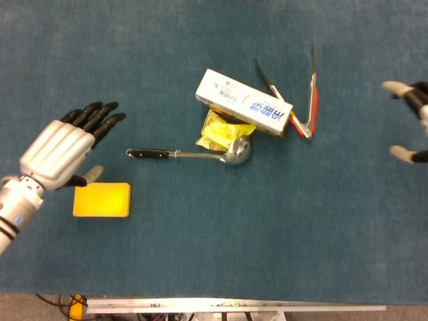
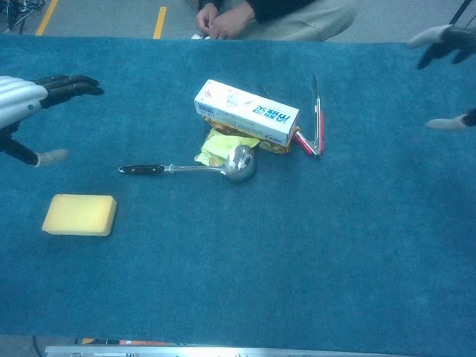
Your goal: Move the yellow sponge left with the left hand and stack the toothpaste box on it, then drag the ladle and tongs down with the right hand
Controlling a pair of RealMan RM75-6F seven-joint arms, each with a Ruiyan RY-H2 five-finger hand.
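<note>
The yellow sponge is lying flat on the blue table, far to the left of the toothpaste box and a little lower. The left hand is hovering just above the sponge with its fingers spread and nothing in it. The box is lying far off to this hand's right, its long side slanting down to the right, leaning on a yellow packet. The right hand is showing only at the edge, right of the tongs, fingers apart and holding nothing, so this hand looks like the one to go for the box, while the ladle is waiting below it.
</note>
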